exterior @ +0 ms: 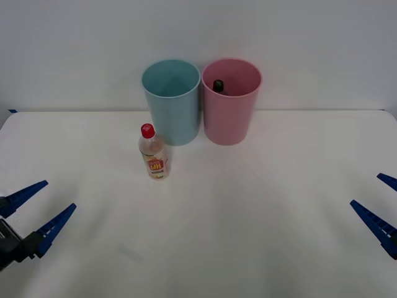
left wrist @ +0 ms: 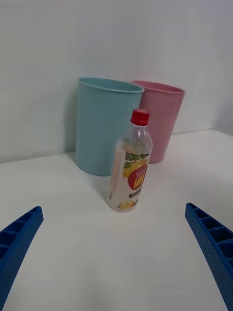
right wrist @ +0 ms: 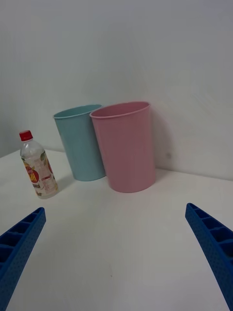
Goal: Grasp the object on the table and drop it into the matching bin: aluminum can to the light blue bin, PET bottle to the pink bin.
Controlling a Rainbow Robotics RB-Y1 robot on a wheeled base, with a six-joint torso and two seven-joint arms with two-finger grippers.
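Observation:
A small clear PET bottle with a red cap and orange-yellow label stands upright on the white table, just in front of the light blue bin. The pink bin stands to the right of the blue one, touching it. My left gripper is open at the near left edge, well short of the bottle. Open too, my right gripper sits at the near right edge, far from the bottle and the pink bin.
A dark-capped bottle lies inside the pink bin. A white wall rises right behind both bins. The blue bin and pink bin stand behind the bottle in the left wrist view; the blue bin sits beside the pink one in the right wrist view.

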